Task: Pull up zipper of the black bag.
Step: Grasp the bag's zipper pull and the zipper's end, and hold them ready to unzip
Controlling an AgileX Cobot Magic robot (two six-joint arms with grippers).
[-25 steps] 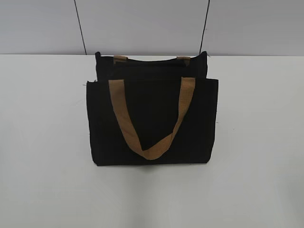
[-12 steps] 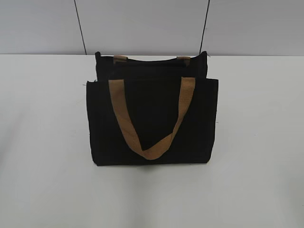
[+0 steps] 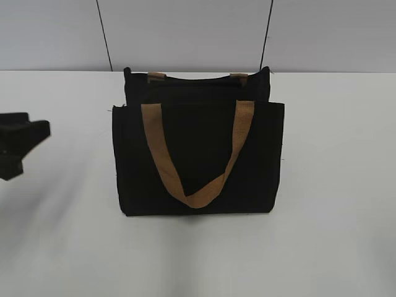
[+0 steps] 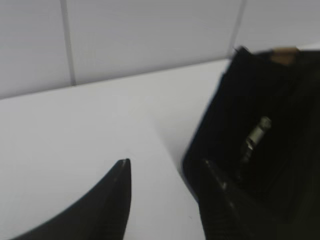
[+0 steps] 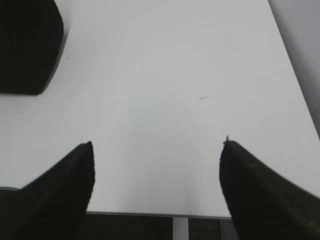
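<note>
Black bag (image 3: 198, 161) on the white surface (image 3: 334, 185), just ahead and right of the left gripper (image 4: 165, 172), whose jaws are spread and empty. Right gripper (image 5: 155, 150) likewise spread over bare surface, bag corner (image 5: 27, 45) far to its left. Soft, limp fabric will likely yield when tugged; the small silvery pull tab (image 4: 256, 134) is the judged grasp point. The zipper line itself is lost against black cloth; blur hides tab detail
</note>
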